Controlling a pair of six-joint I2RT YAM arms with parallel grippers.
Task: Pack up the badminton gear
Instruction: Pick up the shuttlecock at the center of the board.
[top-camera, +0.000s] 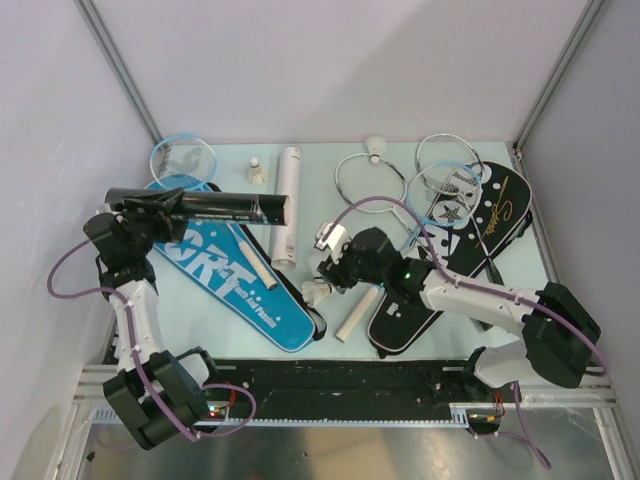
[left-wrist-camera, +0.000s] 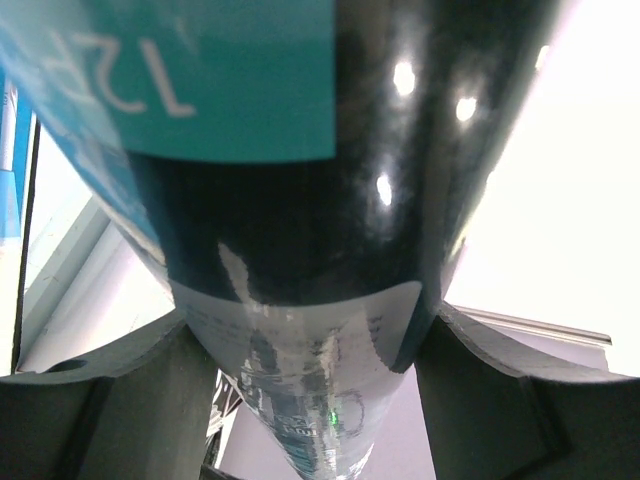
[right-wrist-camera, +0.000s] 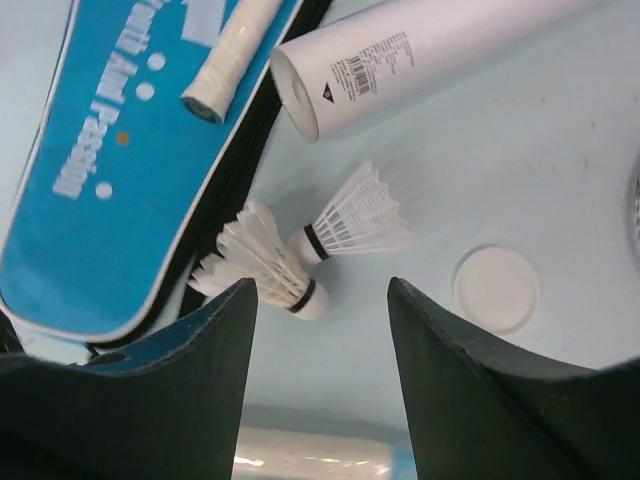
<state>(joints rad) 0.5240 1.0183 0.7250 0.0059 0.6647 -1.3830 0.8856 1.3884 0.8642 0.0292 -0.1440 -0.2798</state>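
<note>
**Tube gripped, shuttlecocks loose**

Left jaws pinch black tube — seemingly touching both sides, view cramped. Right jaws spread, empty — two shuttlecocks lie on desk just ahead, between them.

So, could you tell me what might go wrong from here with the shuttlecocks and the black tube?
The two shuttlecocks lie touching, just in front of the open right gripper; closing on them could crush feathers or nip both at once. The left gripper holds the black tube level, gripped near one end; the long overhang might sag or slip.
</note>
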